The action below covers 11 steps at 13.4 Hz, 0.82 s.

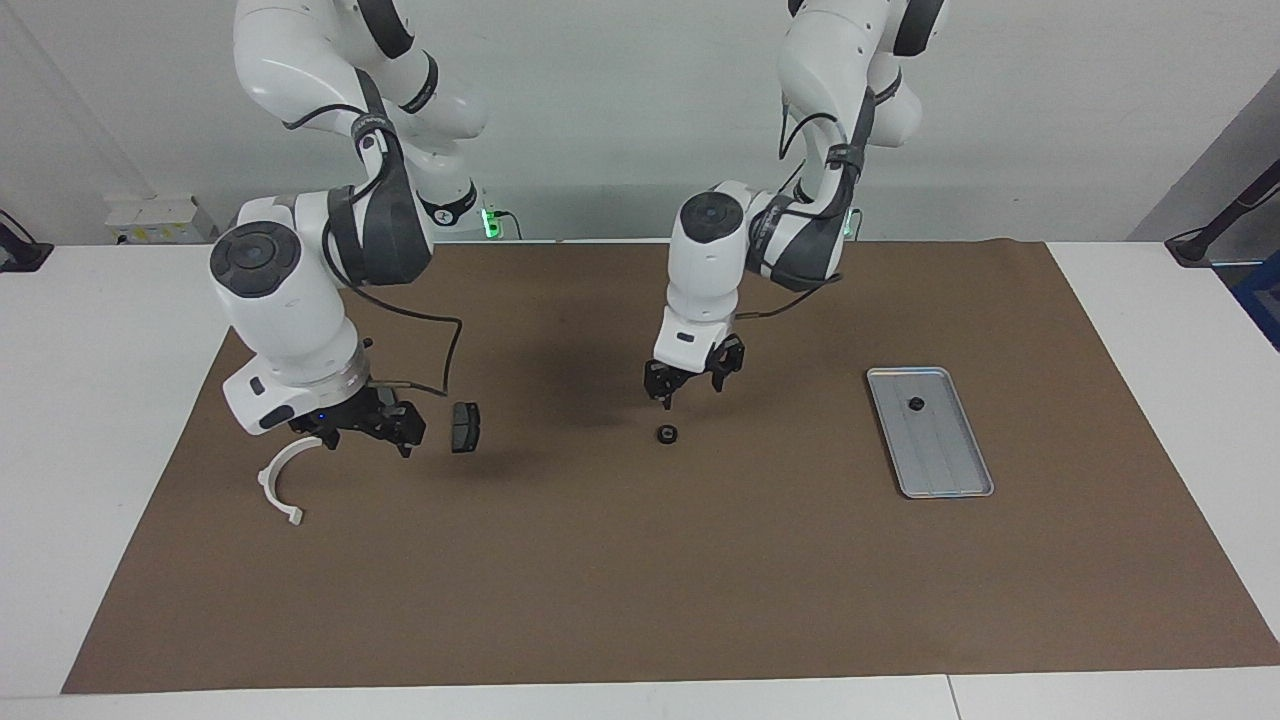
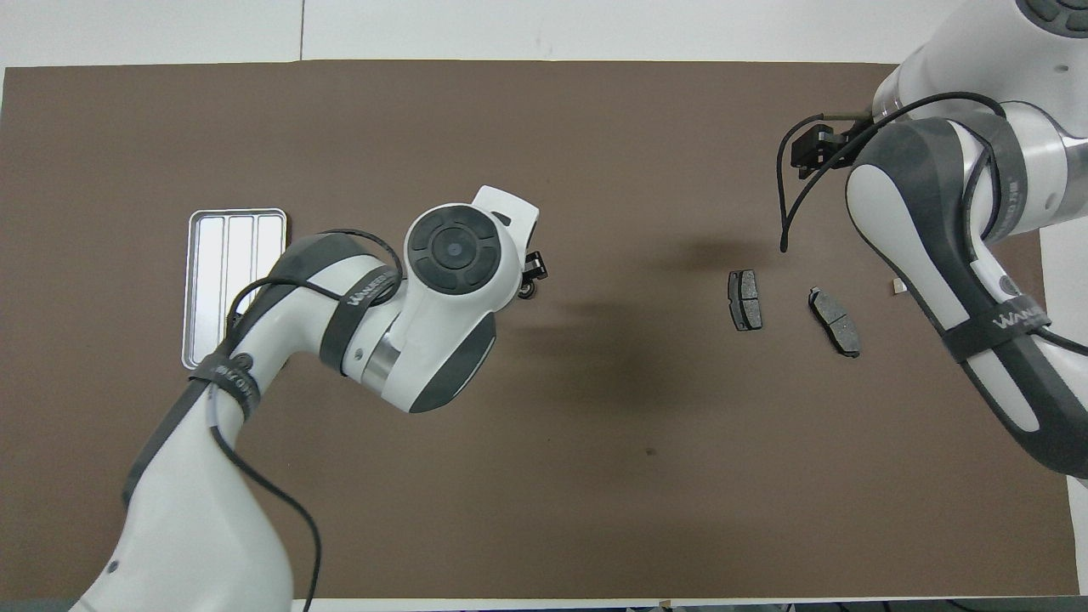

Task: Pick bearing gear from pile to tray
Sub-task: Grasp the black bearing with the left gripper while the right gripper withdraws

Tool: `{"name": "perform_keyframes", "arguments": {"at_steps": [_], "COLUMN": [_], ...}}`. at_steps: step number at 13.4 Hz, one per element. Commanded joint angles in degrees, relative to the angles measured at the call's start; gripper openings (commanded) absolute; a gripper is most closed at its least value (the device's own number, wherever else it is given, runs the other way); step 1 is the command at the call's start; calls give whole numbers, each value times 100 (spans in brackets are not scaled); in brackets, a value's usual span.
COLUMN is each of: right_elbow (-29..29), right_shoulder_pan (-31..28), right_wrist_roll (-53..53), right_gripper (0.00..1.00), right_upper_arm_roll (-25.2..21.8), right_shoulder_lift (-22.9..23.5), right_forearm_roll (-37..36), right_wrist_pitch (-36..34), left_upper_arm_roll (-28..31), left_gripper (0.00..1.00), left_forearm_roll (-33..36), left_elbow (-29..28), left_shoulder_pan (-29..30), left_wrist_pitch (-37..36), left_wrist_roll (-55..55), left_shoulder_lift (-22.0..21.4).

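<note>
A small black bearing gear (image 1: 667,434) lies on the brown mat, in the middle of the table. My left gripper (image 1: 692,392) hangs just above it, open, with nothing between its fingers. In the overhead view the left wrist covers most of that gripper, and the gear (image 2: 529,291) peeks out at its edge. Another small black round piece (image 1: 914,404) sits in the silver tray (image 1: 945,480) toward the left arm's end. My right gripper (image 1: 367,445) is open and high over the pile, between the white arc bracket (image 1: 276,488) and a dark brake pad (image 1: 465,427).
Two brake pads (image 2: 745,299) (image 2: 835,320) lie side by side in the overhead view. The right arm hides most of the bracket there. The left arm covers one corner of the tray (image 2: 212,255). The brown mat (image 1: 640,600) spans the white table.
</note>
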Motion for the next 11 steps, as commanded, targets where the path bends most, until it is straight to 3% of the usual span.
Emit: {"name": "perform_keyframes", "arguments": {"at_steps": [1,4,7,9,11], "right_elbow": [-168,-177,-527,-817,-1168], "right_shoulder_pan": [-78,-104,27,325,956], "right_wrist_roll": [-173,-515,-893,-1156,-1534], "right_gripper": [100,100,100,100,100], "right_upper_arm_roll": [58,41,-265,-817,-1722], "right_shoulder_lift": [-181,-303,-785,-1164,-1594], "right_forearm_roll": [64,73,195,642,1082], "right_wrist_pitch": [-86,-113,-104,-113,-104], "left_upper_arm_roll": [99,99,108,108,108], "left_gripper": [92,92,92,92,91], "left_forearm_roll": [129,155,155,155,155], "left_elbow": [285,30,-285,-444,-576], "left_shoulder_pan": [-69,-8,1,-34,-69], "left_wrist_pitch": [225,727,920,921,921], "left_wrist_roll": [-107,-98,-98,-107,-107], "left_shoulder_lift": [235,244,235,209,165]}}
